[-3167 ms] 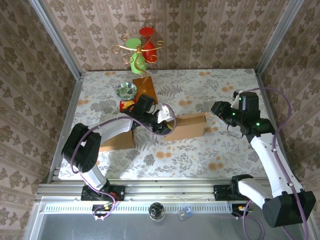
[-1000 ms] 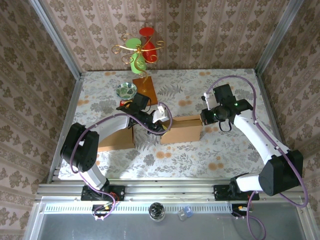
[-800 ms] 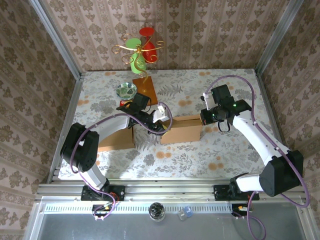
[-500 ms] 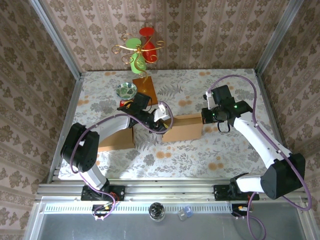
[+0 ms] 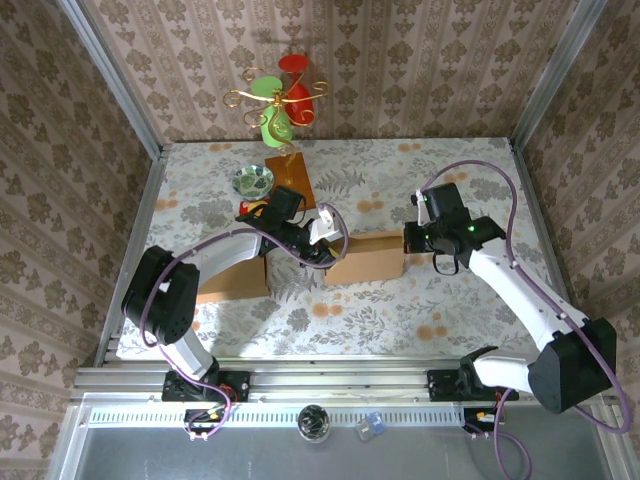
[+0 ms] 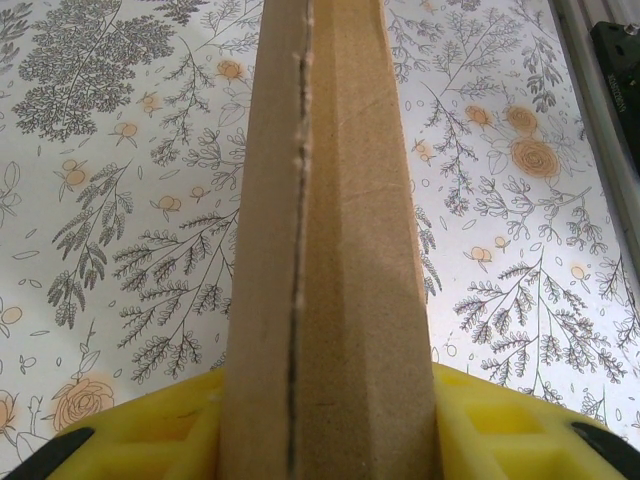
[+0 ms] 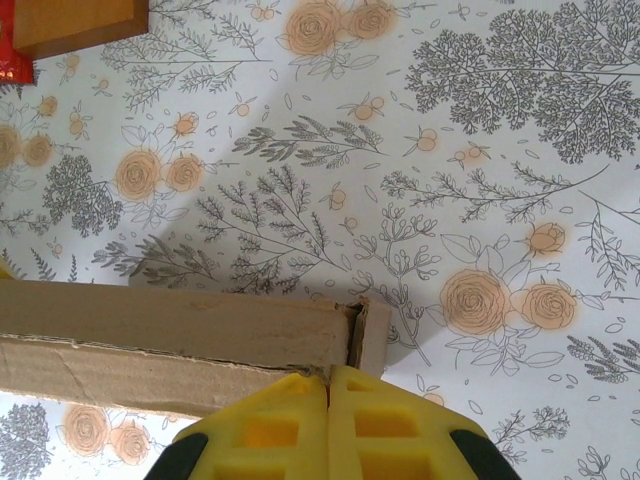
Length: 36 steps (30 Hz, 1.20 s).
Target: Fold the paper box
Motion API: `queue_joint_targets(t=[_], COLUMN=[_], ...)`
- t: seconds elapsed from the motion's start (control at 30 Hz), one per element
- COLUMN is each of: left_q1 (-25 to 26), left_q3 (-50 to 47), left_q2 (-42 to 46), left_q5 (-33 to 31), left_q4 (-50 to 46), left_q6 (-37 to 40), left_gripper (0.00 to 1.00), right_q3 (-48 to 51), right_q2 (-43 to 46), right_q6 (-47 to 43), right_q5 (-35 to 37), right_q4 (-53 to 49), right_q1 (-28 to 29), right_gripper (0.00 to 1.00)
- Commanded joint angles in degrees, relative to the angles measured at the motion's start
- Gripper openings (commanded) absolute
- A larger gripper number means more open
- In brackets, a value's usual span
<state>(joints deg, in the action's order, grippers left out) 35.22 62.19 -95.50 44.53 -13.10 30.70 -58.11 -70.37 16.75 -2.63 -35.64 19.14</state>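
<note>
The paper box (image 5: 368, 258) is a long brown cardboard shape lying across the middle of the table. My left gripper (image 5: 326, 247) is shut on its left end. In the left wrist view the box (image 6: 320, 220) runs away from the camera between the yellow fingers (image 6: 150, 435), with my left gripper (image 6: 330, 425) clamped on both sides. My right gripper (image 5: 411, 240) is at the box's right end. In the right wrist view its jaws are shut together, and my right gripper (image 7: 328, 378) touches the box (image 7: 170, 335) at the corner beside a small end flap (image 7: 373, 335).
A second flat cardboard piece (image 5: 232, 282) lies left of the box under the left arm. At the back stand a wooden base (image 5: 290, 178) with a colourful ornament (image 5: 280, 100), a small dish (image 5: 253, 181) and a red and yellow item (image 5: 252, 210). Metal frame rails border the table.
The right arm has shifted a little left and nearer along the box's right end, and the box has slid slightly left. The left gripper keeps its hold.
</note>
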Motion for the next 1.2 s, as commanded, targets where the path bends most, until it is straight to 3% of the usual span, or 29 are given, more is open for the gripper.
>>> queue_joint_targets(t=[0.0, 0.4, 0.7, 0.83, 0.9, 1.17], left_q1=[-0.6, -0.5, -0.2, -0.7, -1.3, -2.8], left_q3=[-1.7, -12.4, -15.1, -13.8, -12.5, -2.6], left_q2=[2.8, 13.0, 18.4, 22.3, 23.4, 21.2], left_q5=[-2.9, -10.7, -16.1, -20.8, -21.2, -16.0], left_q4=[3.8, 17.5, 18.0, 14.9, 10.9, -10.4], left_q6=[-3.2, -15.4, -19.8, -24.7, -25.5, -22.5], left_gripper=[0.41, 0.61, 0.64, 0.66, 0.62, 0.52], right_q3=[2.7, 2.4, 3.6, 3.5, 3.3, 2.9], right_q2=[2.3, 2.8, 3.5, 3.9, 3.9, 3.3], right_q6=[1.2, 3.7, 5.6, 6.2, 6.1, 6.3], right_q5=[3.8, 8.9, 11.8, 12.1, 11.9, 11.4], right_q4=[0.2, 0.5, 1.1, 1.0, 1.0, 0.8], right_q1=[1.4, 4.8, 7.0, 7.2, 7.3, 7.4], right_gripper=[0.0, 0.0, 0.0, 0.0, 0.0, 0.0])
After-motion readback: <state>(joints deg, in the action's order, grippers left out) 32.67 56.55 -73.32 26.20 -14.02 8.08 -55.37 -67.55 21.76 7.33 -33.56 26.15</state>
